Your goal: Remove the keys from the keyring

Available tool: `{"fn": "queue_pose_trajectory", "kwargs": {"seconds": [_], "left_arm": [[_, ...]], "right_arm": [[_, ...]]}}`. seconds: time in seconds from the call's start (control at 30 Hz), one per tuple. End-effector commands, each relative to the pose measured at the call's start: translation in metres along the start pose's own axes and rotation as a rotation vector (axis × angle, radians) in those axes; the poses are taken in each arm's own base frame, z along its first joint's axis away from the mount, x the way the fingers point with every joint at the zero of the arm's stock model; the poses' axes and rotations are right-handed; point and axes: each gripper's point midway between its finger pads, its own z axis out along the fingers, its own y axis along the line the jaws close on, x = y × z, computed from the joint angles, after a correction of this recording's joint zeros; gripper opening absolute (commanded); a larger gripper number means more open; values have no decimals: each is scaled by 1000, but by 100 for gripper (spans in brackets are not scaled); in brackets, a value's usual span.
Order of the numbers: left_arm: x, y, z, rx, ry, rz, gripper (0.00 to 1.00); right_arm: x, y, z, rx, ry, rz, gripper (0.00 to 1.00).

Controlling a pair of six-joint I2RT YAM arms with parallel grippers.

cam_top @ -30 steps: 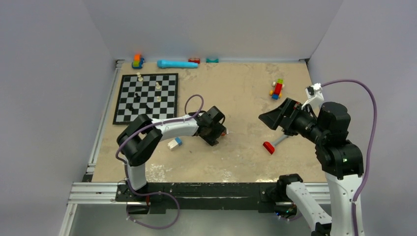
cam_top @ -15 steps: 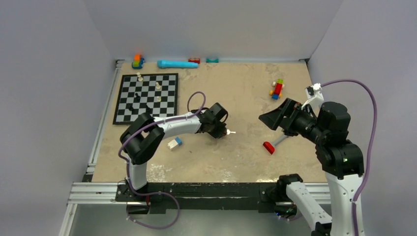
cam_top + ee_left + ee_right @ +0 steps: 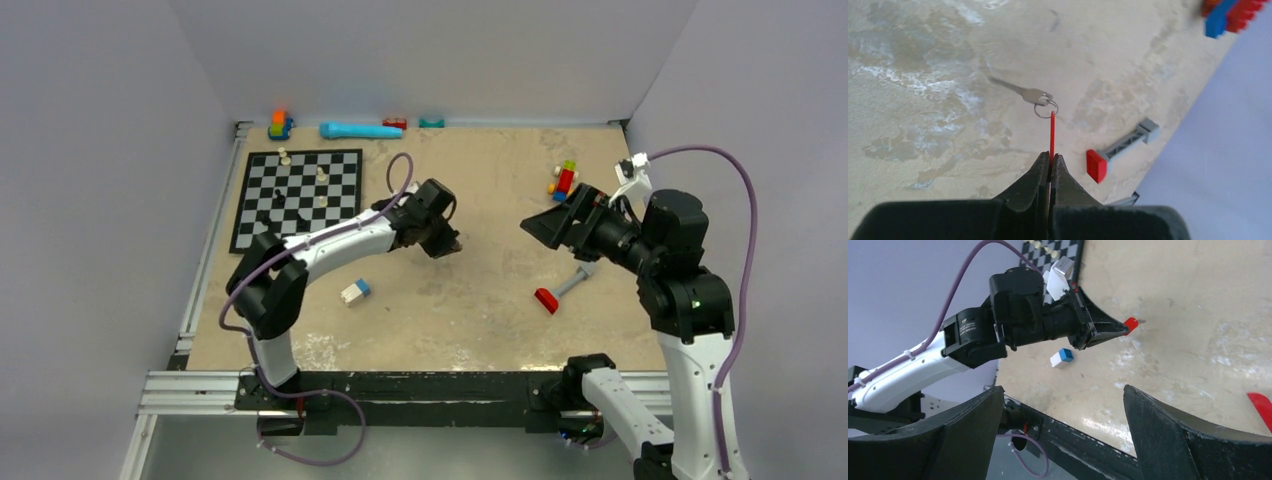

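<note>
While the left gripper (image 3: 1050,161) is pinched shut on a thin red tag (image 3: 1052,131), a small keyring (image 3: 1046,109) sits at the tag's far end with one silver key (image 3: 1020,92) threaded on it, over the middle of the beige worktop (image 3: 500,180). Whether the key hangs free or brushes the surface cannot be told. The right gripper (image 3: 1059,390) is held off to the side, well apart, its fingers spread wide and empty, facing the left one. The step in hand looks like presenting the ring to the other arm; no key is off yet. Next, the right gripper would likely need to close in and pinch the key's blade, then work it around the ring's coil while the left holds the tag steady
</note>
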Motion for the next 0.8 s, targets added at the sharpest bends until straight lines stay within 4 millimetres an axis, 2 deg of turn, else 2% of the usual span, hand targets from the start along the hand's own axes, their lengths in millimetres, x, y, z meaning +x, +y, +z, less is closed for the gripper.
{"fn": "queue_pose_trajectory", "kwargs": {"seconds": [0.0,0.13,0.27,0.4,0.5,0.6,0.77], "left_arm": [[-18,-64,-96,307,-10,279,0],[-16,-78,-158,473,14,453,0],[-16,-91,-220,602,4,548,0],[-17,-105,-276,674,-24,561,0],[-25,-113,-307,698,-67,484,0],[-37,-111,-328,677,-114,360,0],[-49,-120,-360,747,-152,165,0]], "right_arm": [[-26,59,-9,-256,-56,-48,93],[-36,95,-19,-441,-82,-75,91],[-42,116,-29,-555,-110,-113,90],[-51,132,-37,-641,-155,-167,89],[-63,145,-43,-686,-204,-226,88],[-78,150,-43,-677,-259,-271,87],[-103,157,-42,-667,-370,-359,85]]}}
